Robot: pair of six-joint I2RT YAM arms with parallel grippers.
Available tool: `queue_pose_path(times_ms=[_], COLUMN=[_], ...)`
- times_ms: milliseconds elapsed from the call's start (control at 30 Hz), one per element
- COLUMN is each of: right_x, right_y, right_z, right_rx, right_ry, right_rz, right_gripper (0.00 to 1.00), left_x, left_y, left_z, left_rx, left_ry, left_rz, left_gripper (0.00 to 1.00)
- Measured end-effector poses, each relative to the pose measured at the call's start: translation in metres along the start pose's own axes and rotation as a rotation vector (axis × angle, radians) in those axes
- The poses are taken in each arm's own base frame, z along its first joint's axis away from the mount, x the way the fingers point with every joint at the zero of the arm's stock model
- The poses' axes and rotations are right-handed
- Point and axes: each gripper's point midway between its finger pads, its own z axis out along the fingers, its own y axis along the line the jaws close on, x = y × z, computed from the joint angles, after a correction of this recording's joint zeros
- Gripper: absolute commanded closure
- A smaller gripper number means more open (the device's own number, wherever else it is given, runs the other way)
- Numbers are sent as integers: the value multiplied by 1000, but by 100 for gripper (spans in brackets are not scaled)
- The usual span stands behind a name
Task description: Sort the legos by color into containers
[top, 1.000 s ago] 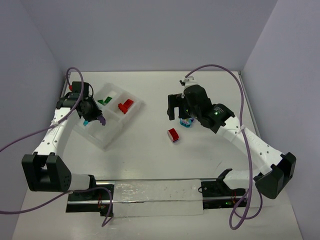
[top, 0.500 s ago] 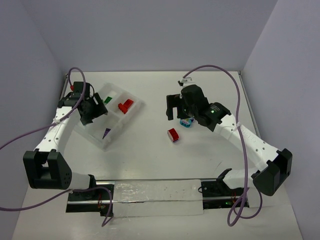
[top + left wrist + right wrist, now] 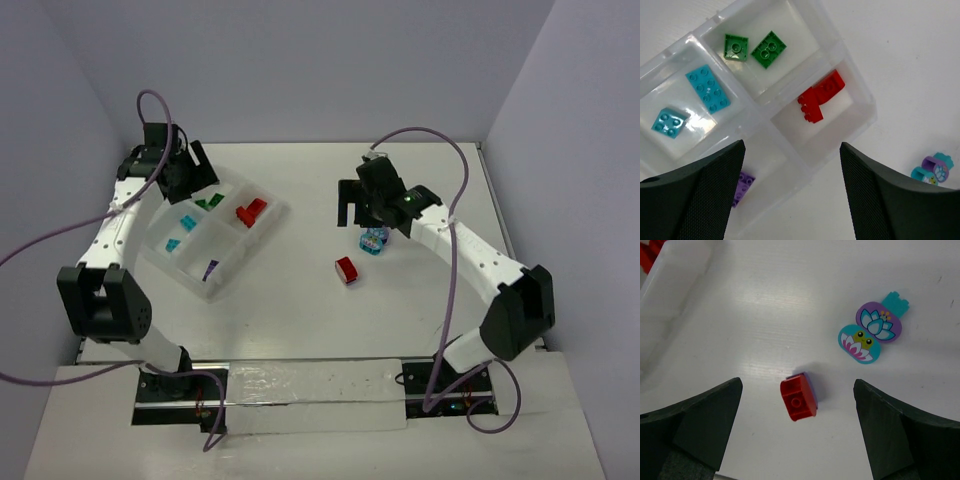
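Observation:
The white tray [image 3: 205, 290] of containers lies at the left. In the left wrist view its [image 3: 866, 107] compartments hold two green legos [image 3: 768, 49], two teal ones [image 3: 708, 88], a red cluster [image 3: 820, 95] and a purple brick [image 3: 742, 185]. My left gripper [image 3: 791, 146] hangs open and empty; the top view shows it [image 3: 192, 168] over the tray's back corner. A loose red brick [image 3: 799, 396] lies on the table below my open, empty right gripper [image 3: 797, 382]. A teal-and-purple cluster [image 3: 871, 332] lies beside it.
White walls close in the table on the left, back and right. In the top view the red brick [image 3: 347, 270] and the cluster [image 3: 373, 241] lie mid-table, right of the tray. A tray corner [image 3: 670, 290] shows at the right wrist view's upper left.
My left gripper opened and dropped the purple brick into a near tray compartment, then drew up and back. The right gripper moved slightly down, still open.

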Motion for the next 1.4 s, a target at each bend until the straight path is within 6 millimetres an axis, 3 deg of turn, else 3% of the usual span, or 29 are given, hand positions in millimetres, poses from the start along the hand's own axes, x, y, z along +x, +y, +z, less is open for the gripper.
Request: queue_pose_path(times_ms=[167, 300, 533, 800, 967, 1067, 1300, 1400], right_x=[-12, -16, -33, -22, -13, -4, 47, 66], right_y=[-8, -5, 5, 8, 8, 6, 16, 10], right_z=[30, 39, 49, 51, 48, 44, 33, 32], right_rx=[56, 57, 44, 10, 2, 25, 26, 46], right_ry=[57, 78, 94, 135, 179, 210, 291, 320], right_rz=[41, 27, -37, -68, -63, -68, -139, -158], right_gripper=[0, 0, 0, 1, 2, 1, 0, 0], left_x=[18, 26, 7, -14, -5, -8, 40, 50], left_y=[9, 14, -3, -16, -16, -27, -59, -57], left_z=[50, 64, 57, 47, 40, 36, 16, -6], left_rx=[-54, -95, -89, -59, -81, -74, -25, -2], left_ry=[94, 120, 56, 4, 65, 74, 132, 122], left_rz=[-1, 4, -16, -34, -48, -34, 70, 74], left_gripper=[18, 18, 18, 13, 9, 10, 10, 10])
